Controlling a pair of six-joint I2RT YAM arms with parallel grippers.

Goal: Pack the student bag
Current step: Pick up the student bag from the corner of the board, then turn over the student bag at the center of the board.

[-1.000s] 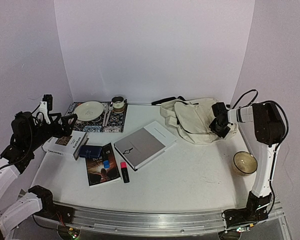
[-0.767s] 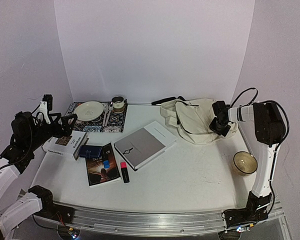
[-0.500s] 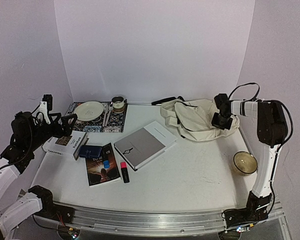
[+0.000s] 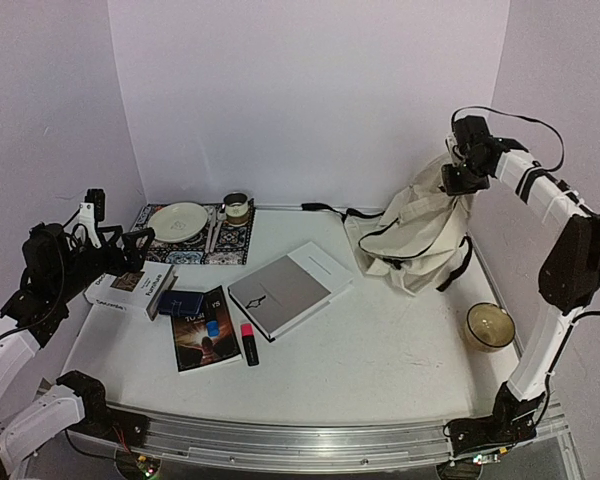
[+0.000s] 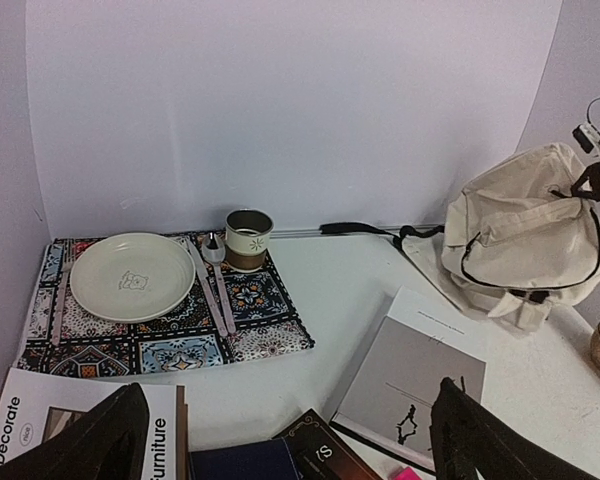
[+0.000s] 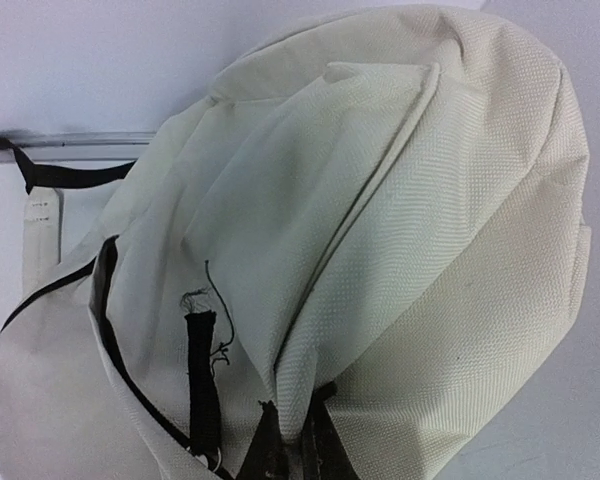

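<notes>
The right arm stretches high, its hand (image 4: 457, 183) pinched shut on the top of the student bag (image 4: 420, 235). The left arm sits folded low, its hand (image 5: 290, 400) spread wide.

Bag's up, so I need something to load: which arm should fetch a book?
Left. The left gripper is open and hangs just above the Furniture book, with the other books beside it. The right gripper is shut on the top of the bag, holding it up at the far right.

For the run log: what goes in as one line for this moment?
right jaws: shut on bag top, holding it upright | left jaws: open, empty | books: on table, unpacked
</notes>
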